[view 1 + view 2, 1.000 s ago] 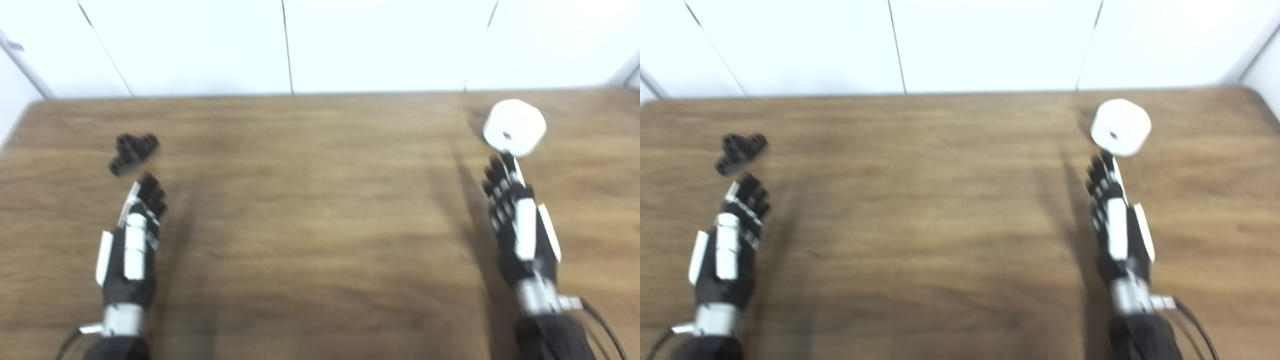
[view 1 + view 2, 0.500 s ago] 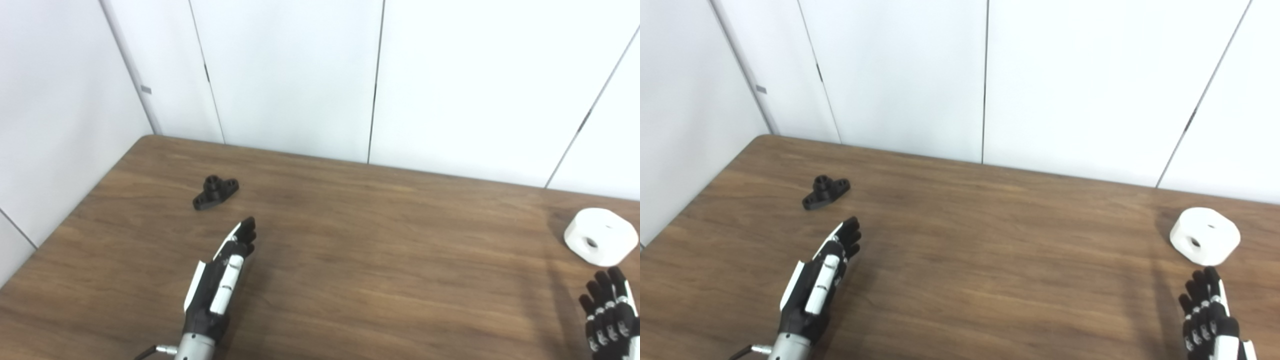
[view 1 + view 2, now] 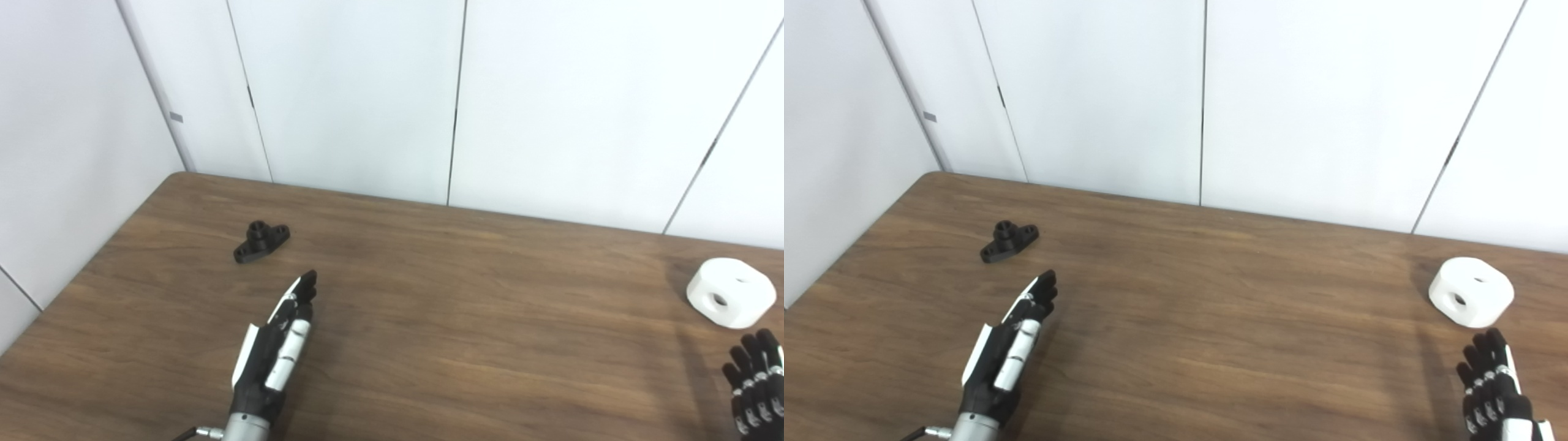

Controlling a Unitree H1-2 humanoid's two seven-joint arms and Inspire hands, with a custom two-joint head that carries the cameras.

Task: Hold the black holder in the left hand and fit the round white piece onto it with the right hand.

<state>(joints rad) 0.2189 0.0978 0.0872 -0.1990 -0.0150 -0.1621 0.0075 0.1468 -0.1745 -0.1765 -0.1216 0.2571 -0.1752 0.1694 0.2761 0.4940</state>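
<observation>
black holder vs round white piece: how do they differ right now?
The small black flanged holder lies far left, beyond the left robot hand; the round white piece sits far right, beyond the right robot hand. The white piece is larger and chunkier. Both rest untouched on the wooden table.

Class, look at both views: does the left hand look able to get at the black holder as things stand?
Probably yes. The left hand is open, fingers pointing roughly toward the black holder, which lies alone on bare table ahead of it. Nothing lies between them.
</observation>
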